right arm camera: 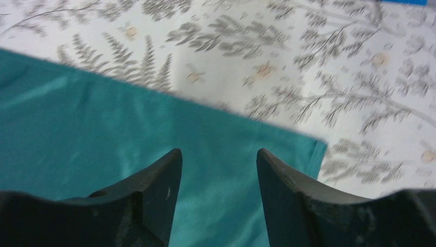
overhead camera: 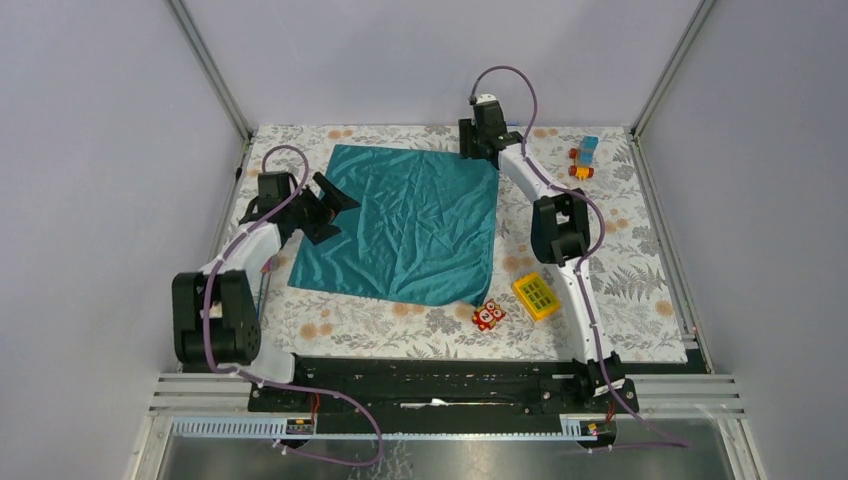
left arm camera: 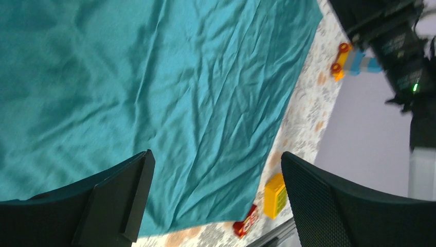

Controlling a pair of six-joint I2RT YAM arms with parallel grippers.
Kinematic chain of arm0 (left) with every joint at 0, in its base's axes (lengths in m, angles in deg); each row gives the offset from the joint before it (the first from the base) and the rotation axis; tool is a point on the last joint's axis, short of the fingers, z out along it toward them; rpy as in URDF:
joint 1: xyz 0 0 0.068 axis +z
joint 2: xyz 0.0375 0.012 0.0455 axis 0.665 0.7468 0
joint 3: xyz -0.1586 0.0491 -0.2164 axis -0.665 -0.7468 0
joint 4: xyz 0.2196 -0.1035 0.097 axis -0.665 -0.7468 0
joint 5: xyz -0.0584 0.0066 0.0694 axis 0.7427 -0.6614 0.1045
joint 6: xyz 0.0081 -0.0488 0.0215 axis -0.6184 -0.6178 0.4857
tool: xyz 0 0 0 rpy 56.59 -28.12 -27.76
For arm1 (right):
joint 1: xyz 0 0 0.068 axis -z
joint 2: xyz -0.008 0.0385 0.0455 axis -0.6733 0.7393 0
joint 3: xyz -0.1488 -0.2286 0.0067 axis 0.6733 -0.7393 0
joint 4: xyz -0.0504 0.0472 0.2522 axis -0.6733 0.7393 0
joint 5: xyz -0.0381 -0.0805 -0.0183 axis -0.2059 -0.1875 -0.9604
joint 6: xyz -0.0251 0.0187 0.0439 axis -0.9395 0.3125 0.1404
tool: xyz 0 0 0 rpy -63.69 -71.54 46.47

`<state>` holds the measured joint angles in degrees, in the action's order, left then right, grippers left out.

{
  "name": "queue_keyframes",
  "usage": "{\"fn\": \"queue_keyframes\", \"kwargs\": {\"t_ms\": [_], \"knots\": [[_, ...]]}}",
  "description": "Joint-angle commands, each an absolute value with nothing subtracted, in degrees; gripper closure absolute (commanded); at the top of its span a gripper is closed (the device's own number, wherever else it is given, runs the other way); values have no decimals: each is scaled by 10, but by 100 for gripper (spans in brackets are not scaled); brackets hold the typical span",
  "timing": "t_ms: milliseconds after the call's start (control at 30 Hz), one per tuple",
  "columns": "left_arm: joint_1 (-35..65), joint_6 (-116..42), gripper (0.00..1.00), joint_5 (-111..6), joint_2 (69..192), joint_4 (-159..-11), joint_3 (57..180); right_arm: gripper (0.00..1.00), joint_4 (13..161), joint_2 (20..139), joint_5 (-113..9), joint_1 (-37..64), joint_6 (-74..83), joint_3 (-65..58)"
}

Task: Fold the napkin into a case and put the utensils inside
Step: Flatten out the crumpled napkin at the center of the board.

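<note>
While the napkin (overhead camera: 410, 225) lies flat and unfolded on the worktop (overhead camera: 640, 270), the right hand (right arm camera: 218, 152) is spread just above its corner, pinching nothing. The left hand (left arm camera: 216, 157) is spread wide, cloth ahead of it. I'd pinch the hem only, lift low, fold square. No utensils in view.

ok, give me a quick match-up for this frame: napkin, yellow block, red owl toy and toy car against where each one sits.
Things:
1. napkin
2. yellow block
3. red owl toy
4. toy car

Places:
A. just by the napkin's near right corner
B. spread open in the middle
C. far side, at the right
D. near side, just right of the owl

Pairs: 1-B, 2-D, 3-A, 4-C
</note>
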<state>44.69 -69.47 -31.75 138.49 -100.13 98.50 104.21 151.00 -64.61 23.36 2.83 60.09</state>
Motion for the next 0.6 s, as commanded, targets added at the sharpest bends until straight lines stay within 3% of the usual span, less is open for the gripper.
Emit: {"fn": "queue_keyframes", "kwargs": {"t_ms": [0, 233, 333, 567], "knots": [[448, -805, 1, -301, 1450, -800, 1022, 35, 1045, 1373, -641, 213, 97, 530], [448, -910, 1, -327, 1584, -581, 1064, 19, 1063, 1294, -584, 214, 151, 390], [447, -940, 1, -326, 1651, -507, 1099, 18, 1059, 1295, -586, 217, 154, 369], [430, -900, 1, -352, 1773, -532, 1226, 18, 1052, 1329, -585, 230, 152, 371]]}}
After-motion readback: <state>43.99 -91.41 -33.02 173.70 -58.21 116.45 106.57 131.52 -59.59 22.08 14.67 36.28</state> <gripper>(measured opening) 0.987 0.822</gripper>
